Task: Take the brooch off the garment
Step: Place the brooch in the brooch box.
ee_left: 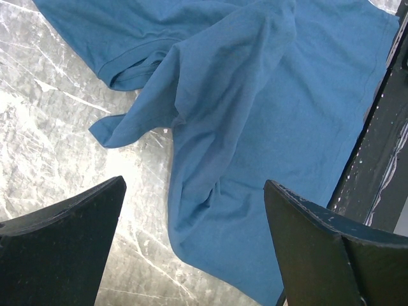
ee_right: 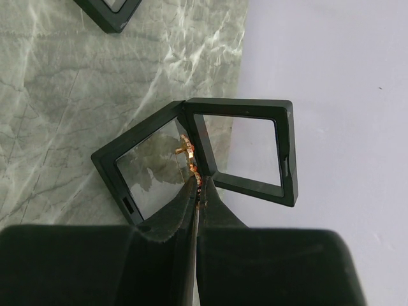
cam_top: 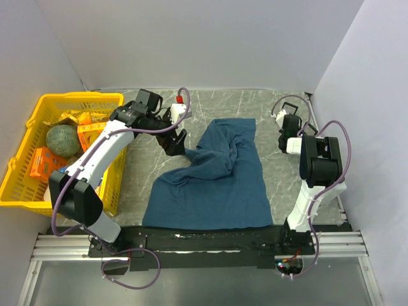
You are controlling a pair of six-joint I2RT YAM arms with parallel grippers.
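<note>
The right gripper (ee_right: 196, 186) is pinching the small gold metal brooch (ee_right: 186, 148) over an open black hinged case (ee_right: 280, 153), well apart from the dark teal-blue cloth T-shirt (cam_top: 217, 185). The left gripper (ee_left: 194, 185) is gaping open. Brooch likely light, rigid, delicate: edge grip advisable.

The garment (cam_top: 213, 175) is plain dark teal-blue on my table (cam_top: 268, 108), which is grey stone-pattern with white veins. At the table's left edge, the yellow basket (cam_top: 25, 172) holds a green melon (cam_top: 62, 139) and orange packs (cam_top: 44, 162). My right gripper (ee_right: 197, 190) is black, the brooch (ee_right: 187, 148) is gold, and its case (ee_right: 287, 153) is black-framed.
</note>
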